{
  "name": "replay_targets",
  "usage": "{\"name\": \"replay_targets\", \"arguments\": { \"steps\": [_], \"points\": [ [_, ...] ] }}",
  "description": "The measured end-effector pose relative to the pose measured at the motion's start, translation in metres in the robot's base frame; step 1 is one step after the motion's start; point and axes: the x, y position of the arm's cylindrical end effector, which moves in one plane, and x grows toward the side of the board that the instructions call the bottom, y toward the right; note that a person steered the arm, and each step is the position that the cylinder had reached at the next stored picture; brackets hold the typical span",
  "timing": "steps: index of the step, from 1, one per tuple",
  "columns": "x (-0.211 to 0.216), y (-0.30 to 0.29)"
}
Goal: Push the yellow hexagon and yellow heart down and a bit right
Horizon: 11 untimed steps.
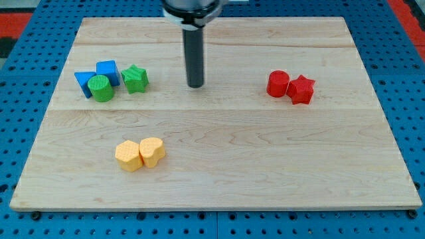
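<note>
Rod and housing first: the upper part of my arm is cut off by the view's top edge, so I see only a light grey round housing and the straight dark rod below it. I have no jaws on this rig, so nothing is gripped; my tip [195, 86] rests on bare wood, touching no block.

Yellow hexagon [128, 155] and yellow heart [152, 151] sit side by side and touching in the lower left part of the wooden board [265, 166], hexagon on the view's left. My tip is well apart from them, above and to the right.

At the view's left there is a tight cluster: a blue cube [107, 71], a second blue block [84, 81] partly hidden behind a green cylinder [101, 87], so I cannot tell its shape, and a green star [135, 79] just beside the cube. My tip stands to the right of that star, with clear wood between.

On the view's right, a red cylinder [277, 83] touches a red star [301, 89].

Around the board runs a blue perforated table [405, 66]; a red patch at the top right corner is cut off.
</note>
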Motion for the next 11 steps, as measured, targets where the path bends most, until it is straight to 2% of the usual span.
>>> {"name": "replay_targets", "arguments": {
  "steps": [1, 2, 3, 4, 5, 6, 7, 8, 9, 10, 11],
  "points": [
    [0.000, -0.073],
    [0.000, -0.100],
    [0.006, -0.077],
    [0.065, -0.010],
    [0.150, 0.015],
    [0.196, 0.027],
    [0.222, -0.018],
    [0.228, -0.122],
    [0.206, -0.171],
    [0.167, -0.138],
    [0.148, -0.072]
  ]
}}
